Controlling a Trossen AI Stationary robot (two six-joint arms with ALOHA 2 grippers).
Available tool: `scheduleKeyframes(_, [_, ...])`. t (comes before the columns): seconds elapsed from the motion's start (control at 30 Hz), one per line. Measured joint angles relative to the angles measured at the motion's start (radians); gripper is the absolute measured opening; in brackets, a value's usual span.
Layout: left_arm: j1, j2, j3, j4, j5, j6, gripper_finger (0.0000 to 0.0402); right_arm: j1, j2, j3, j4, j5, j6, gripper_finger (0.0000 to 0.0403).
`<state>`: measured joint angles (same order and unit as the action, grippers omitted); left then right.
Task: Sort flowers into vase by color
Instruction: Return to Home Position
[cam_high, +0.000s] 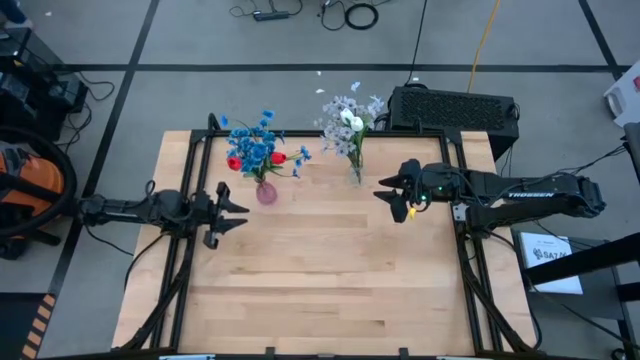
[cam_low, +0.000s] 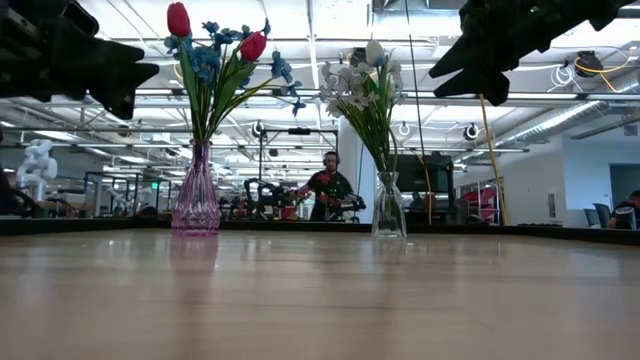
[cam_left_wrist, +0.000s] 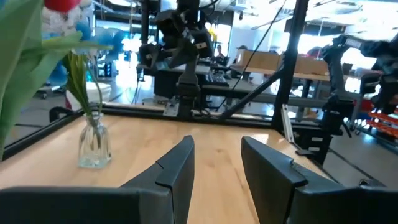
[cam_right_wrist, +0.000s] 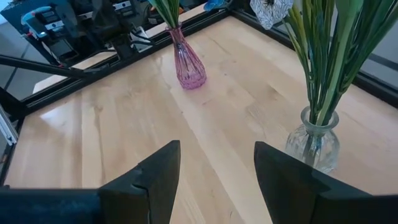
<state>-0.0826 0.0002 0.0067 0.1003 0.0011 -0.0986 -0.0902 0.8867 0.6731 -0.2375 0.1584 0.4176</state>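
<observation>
High view shows every flower in a vase. The blue and red flowers (cam_high: 258, 150) stand in the pink vase (cam_high: 266, 192) left of centre. The white flowers (cam_high: 348, 120) are in the clear vase (cam_high: 355, 172) just right of it. Both vases sit near the upper edge of the surface (cam_high: 320, 290). Nothing lies loose, so I judge the sorting done. My left jaws hang at the surface's left edge and my right jaws at centre right, near the clear vase. Both are spread and empty, held off the stems so nothing tips.
</observation>
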Motion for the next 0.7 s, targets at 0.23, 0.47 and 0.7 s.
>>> scheduleKeyframes(0.23, [0.000, 0.000, 0.000, -0.014, -0.002, 0.000, 0.0138, 0.000, 0.000, 0.000, -0.005, 0.001, -0.030, 0.0196])
scheduleKeyframes(0.47, [0.000, 0.000, -0.001, -0.013, -0.003, 0.001, 0.0138, 0.000, 0.000, 0.000, -0.056, -0.002, -0.101, 0.0196])
scheduleKeyframes(0.7, [0.000, 0.000, -0.001, -0.012, -0.004, 0.001, 0.0138, 0.000, 0.000, 0.000, -0.058, 0.000, -0.171, 0.0196])
